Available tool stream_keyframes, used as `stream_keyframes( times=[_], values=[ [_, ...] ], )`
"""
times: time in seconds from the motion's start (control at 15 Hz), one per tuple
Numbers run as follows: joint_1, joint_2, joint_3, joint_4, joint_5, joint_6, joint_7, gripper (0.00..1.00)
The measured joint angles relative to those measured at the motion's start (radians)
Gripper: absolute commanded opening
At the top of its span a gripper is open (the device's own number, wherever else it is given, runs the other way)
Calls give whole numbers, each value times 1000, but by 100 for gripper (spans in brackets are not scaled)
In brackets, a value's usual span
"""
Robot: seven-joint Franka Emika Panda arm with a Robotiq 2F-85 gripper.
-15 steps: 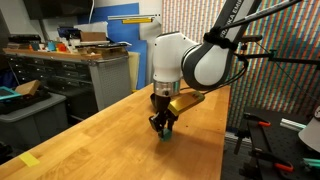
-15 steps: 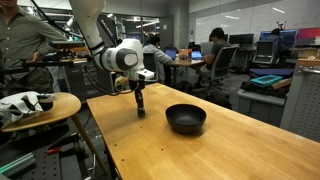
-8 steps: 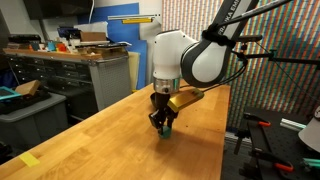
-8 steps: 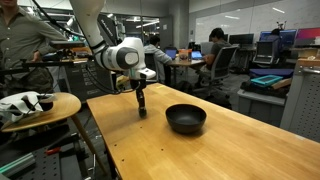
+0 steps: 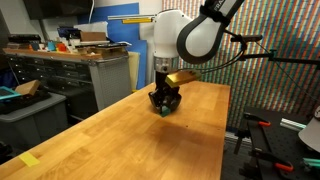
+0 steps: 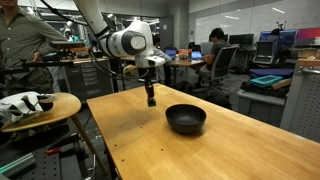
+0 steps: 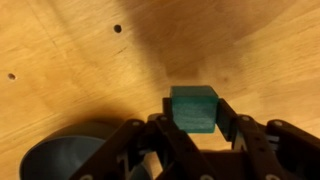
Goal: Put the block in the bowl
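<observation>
The end effector is closed partway onto the block. Its two dark fingers press against opposite sides of the green cube, and the cube's top face and front face show between them in the wrist view. In an exterior view the end effector points straight down, with a sliver of green block at its tip. The block seems to hang well above the surface rather than rest on it, though the gap is hard to judge. In an exterior view the end effector is a thin dark shape, and the block is too small to make out there.

The bowl sits upright on the surface, off to one side of the end effector and not touching it. It is black, glossy and looks empty. In the wrist view part of the bowl curves into the lower corner, partly hidden by the finger linkage.

The surface is light wood with two small dark holes. The white arm rises from the end effector. A round side table stands beside the surface.
</observation>
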Motion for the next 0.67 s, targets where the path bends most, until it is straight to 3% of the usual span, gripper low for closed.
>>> stream_keyframes(
  times=[0.67],
  values=[
    [-133,-55,-50,50,-1,-99,-1,21]
  ],
)
